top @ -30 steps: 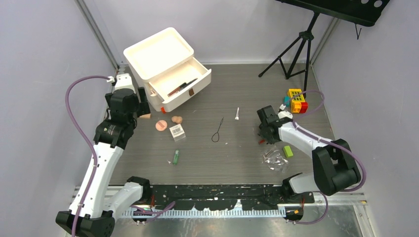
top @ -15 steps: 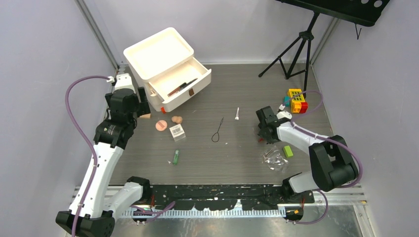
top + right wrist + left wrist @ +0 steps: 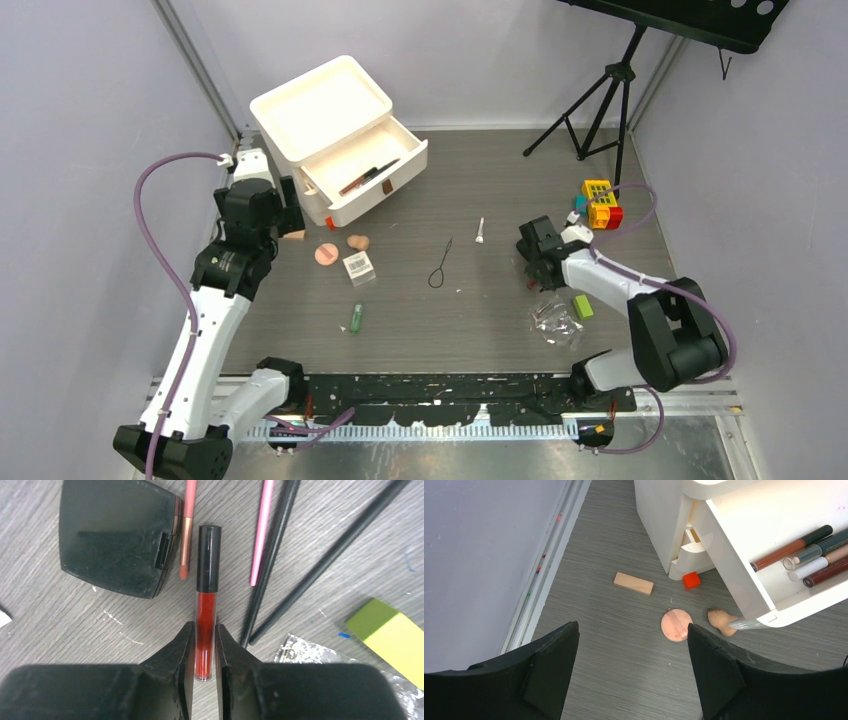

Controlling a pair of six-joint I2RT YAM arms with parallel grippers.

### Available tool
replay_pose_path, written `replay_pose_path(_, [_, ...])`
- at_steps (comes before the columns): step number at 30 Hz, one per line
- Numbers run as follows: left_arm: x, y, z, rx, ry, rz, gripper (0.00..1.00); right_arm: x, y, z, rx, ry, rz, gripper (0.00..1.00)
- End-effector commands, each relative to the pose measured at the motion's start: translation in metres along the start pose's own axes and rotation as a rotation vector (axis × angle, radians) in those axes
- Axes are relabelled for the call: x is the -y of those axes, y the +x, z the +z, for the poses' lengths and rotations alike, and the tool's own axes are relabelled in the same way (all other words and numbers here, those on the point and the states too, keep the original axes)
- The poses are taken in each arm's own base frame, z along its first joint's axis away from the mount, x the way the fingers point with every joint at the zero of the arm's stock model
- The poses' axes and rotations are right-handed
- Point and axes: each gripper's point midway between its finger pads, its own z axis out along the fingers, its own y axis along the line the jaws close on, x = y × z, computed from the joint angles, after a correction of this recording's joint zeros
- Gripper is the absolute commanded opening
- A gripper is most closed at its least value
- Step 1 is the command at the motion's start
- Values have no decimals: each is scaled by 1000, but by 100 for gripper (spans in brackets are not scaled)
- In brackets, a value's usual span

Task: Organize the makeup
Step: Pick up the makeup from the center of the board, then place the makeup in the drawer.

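Grey wood-grain table [image 3: 480,330]. Far left: white drawer unit [image 3: 320,110]; nearer, pink puff [image 3: 326,254], peach sponge [image 3: 357,242], barcoded box [image 3: 359,266], green tube [image 3: 355,319]. Right: toy blocks [image 3: 598,205], black compact [image 3: 115,535], red lip tube [image 3: 206,615].

Top: high, wide. Wrists: close, downward. Left shares pink puff [image 3: 676,632] [image 3: 326,254].

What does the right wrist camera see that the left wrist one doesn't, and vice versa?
Only the right wrist view: the right gripper closed on a red lip gloss tube, with a black compact, a pink pencil, black pencils and a green block around it.
Only the left wrist view: the open left gripper above a white drawer box holding drawer pencils, a pink round puff, a peach sponge, a red cube and a wooden block.
Both: the grey table and the camera's own gripper; no item appears in both.
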Motion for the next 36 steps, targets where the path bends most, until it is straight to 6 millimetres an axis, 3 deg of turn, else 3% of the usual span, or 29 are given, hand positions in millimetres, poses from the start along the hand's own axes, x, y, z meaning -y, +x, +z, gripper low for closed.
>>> replay_pose_path(1, [0,-7,0,26,2,-17,81,-2,-36,-27,123,-32,50,17])
replay_pose_path(8, [0,-7,1,24,1,-16,81,-34,-99,-94,274,-207,139,7])
replay_pose_path(10, [0,-7,0,23,3,-17,81,-59,-116,-115,301,-310,177,4])
replay_pose_path(14, [0,-7,1,23,4,-19,81,-129,-128,-153,280,-480,140,1])
replay_pose_path(19, [-1,-7,0,27,-2,-21,81,-229,-124,-222,324,-706,78,1])
replay_pose_path(24, [-2,-8,-1,30,-4,-24,81,-310,-98,-243,209,-870,95,1])
replay_pose_path(29, [-1,-7,-1,29,1,-24,81,-361,-71,-261,162,-970,114,1])
replay_pose_path(36, [0,-7,-1,29,8,-26,81,-410,-49,-267,73,-1063,185,1])
